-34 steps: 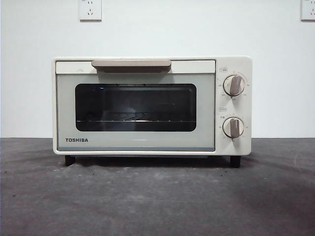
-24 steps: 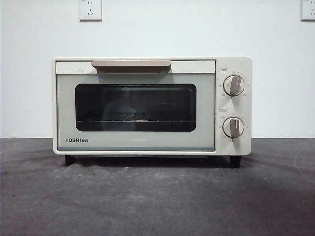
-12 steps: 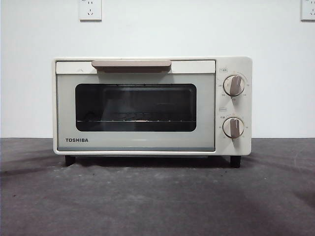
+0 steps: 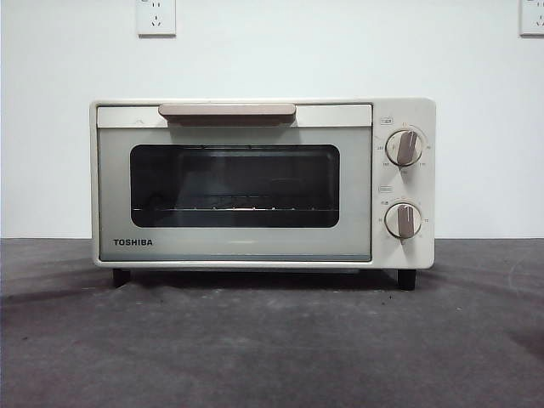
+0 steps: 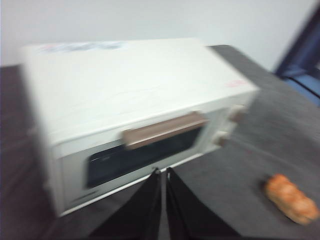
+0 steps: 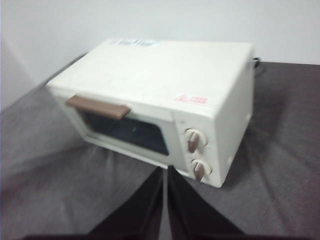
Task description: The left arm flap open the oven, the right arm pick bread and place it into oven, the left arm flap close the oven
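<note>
White wall [image 4: 340,51] backs a dark grey table [image 4: 272,348], where the oven [image 4: 262,183] stands with its door closed, handle [image 4: 227,111] along the top and two knobs [image 4: 403,147] to one side. Left gripper [image 5: 163,172] hangs above the table before the oven door, jaws clenched on nothing. Right gripper [image 6: 164,170] hangs near the knob end, also clenched and empty. Bread [image 5: 291,198] lies on the table beside the oven, apart from the left gripper.

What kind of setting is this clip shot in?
Probably a lab test bench, not a home kitchen: a lone oven and bread on a dark grey table against a bare white wall with sockets.
</note>
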